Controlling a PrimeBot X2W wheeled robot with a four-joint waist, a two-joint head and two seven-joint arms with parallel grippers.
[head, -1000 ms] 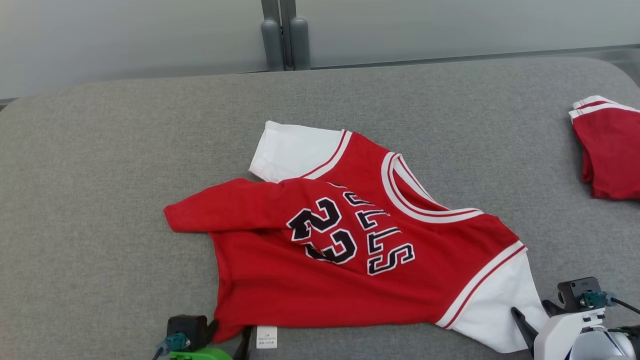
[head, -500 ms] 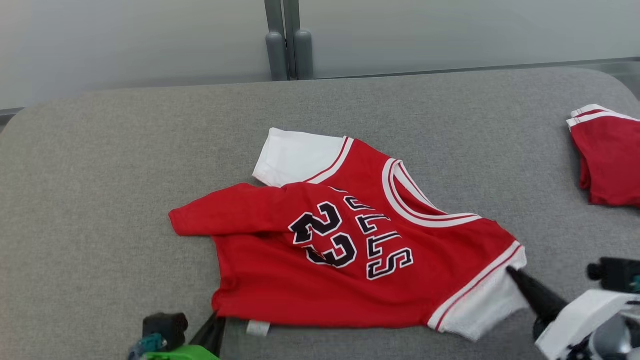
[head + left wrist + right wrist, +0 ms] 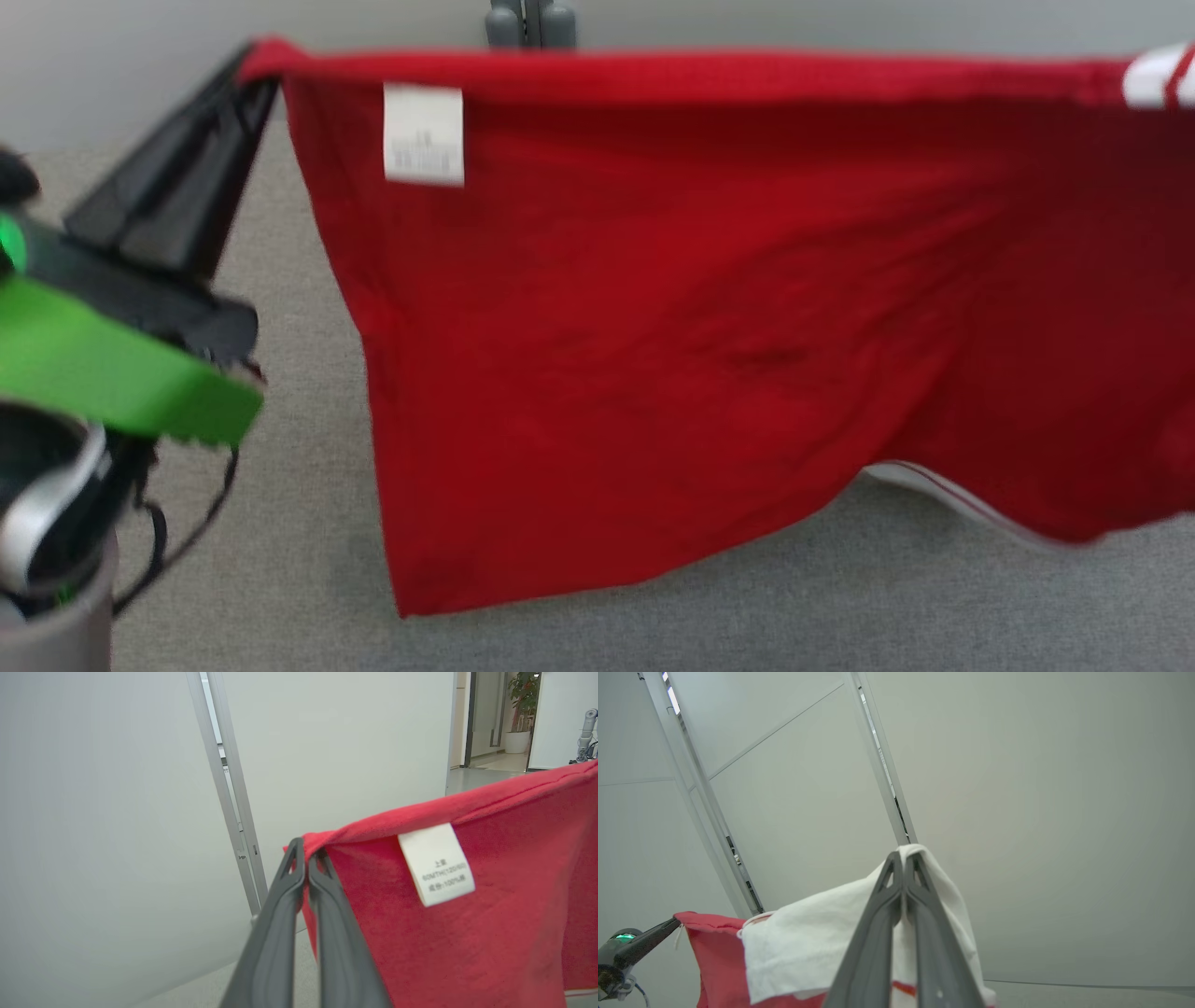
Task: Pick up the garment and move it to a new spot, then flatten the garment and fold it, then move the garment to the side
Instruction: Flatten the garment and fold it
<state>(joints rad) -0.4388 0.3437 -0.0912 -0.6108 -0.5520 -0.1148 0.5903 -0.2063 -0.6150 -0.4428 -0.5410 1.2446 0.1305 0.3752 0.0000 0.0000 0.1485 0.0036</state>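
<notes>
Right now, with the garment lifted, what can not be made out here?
Head view: the garment hides much of the grey surface; the frame edge cuts its right end.
Head view: the label print is blurred.
Left wrist view: the bottom edge cuts the garment off.

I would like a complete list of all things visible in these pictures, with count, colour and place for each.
garment: one, red with white sleeve, hanging stretched between both grippers, above the table
label: one, white, on the garment beside the left gripper
table: one, grey, under the garment
wall: one, pale grey, behind
frames: two, grey metal, in the wall
plant: one, green, far doorway
left gripper: one, dark, shut on the garment's red corner
right gripper: one, dark, shut on the white sleeve
</notes>
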